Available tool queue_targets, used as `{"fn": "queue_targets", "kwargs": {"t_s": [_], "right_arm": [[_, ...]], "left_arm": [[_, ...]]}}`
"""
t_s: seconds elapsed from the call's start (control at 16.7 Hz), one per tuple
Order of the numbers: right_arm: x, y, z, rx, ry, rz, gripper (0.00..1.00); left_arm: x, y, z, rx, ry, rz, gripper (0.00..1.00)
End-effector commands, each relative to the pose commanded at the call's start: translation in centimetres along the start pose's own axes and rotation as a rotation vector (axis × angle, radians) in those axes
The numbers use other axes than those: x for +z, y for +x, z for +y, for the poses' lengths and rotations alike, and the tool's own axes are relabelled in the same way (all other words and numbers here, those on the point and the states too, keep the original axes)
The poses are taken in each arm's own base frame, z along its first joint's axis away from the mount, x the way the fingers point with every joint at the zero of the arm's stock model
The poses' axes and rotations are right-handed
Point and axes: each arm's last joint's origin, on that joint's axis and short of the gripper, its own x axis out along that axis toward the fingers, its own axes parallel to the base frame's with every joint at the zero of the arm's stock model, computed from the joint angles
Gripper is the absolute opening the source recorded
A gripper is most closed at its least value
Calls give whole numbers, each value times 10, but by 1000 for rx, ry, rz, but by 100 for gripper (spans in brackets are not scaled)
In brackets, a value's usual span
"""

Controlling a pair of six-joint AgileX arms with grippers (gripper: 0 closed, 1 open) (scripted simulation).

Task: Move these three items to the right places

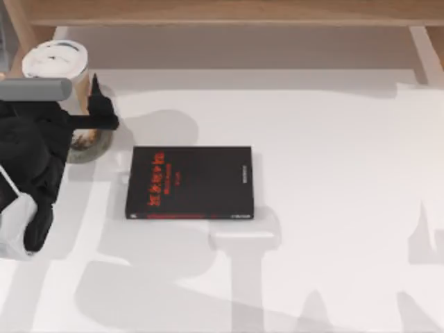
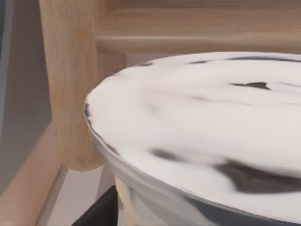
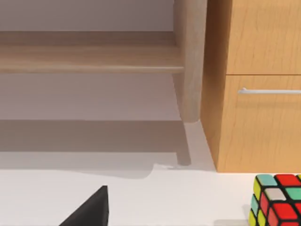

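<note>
Cup [image 1: 57, 64], white lid, at the table's [image 1: 326, 180] far left, on the grey coaster [image 1: 90, 147].
Left pincer [image 1: 97, 104] pinching the cup's side. Black book [image 1: 189, 182], red lettering unreadable, flat mid-table. Right pincer: grip state cannot be told; colour cube [image 3: 277, 200] nearby.

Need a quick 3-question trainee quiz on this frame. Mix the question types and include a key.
1. True or false: the black book with red lettering lies flat on the white table with nothing on top of it.
2. Which arm is at the tall tan-orange cup with the white lid? A) left arm B) right arm C) neither
3. Fill in: in the right wrist view, a multicoloured puzzle ____ sits near the wooden cabinet.
Key: 1 true; 2 A; 3 cube.
</note>
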Motion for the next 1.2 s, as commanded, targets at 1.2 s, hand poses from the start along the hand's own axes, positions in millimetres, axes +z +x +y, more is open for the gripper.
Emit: {"fn": "queue_targets", "kwargs": {"t_s": [1.2], "right_arm": [[0, 0, 0, 0, 0, 0, 100]], "left_arm": [[6, -30, 0, 3, -1, -3, 100]]}}
